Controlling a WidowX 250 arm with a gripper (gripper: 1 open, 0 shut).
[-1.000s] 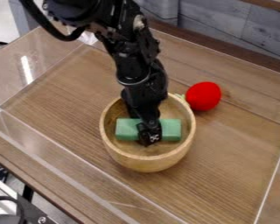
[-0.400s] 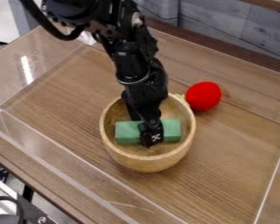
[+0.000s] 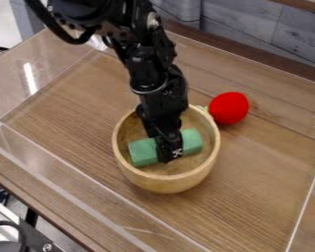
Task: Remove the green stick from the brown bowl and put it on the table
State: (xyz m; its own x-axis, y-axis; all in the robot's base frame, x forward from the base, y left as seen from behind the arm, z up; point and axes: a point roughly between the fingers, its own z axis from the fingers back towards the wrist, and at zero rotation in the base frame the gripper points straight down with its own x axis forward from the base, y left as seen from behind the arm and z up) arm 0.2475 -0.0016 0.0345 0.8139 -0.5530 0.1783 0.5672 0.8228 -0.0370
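Note:
The green stick [image 3: 147, 151] lies flat inside the brown bowl [image 3: 164, 183], which stands near the front middle of the table [image 3: 71, 110]. My black gripper [image 3: 171, 150] points straight down into the bowl. Its fingers straddle the middle of the stick, so only the stick's two ends show on either side. The jaws are narrow around the stick, but I cannot make out whether the pads press on it. The stick still rests on the bowl's floor.
A red ball [image 3: 228, 107] sits on the table just right of and behind the bowl. Low clear acrylic walls [image 3: 42, 157] border the tabletop on the left, front and right. The arm's black links rise toward the upper left.
The fingers have drawn in toward the stick's sides. The hand has stayed in place over the bowl, and the stick has turned, its right end swinging back and its left end forward.

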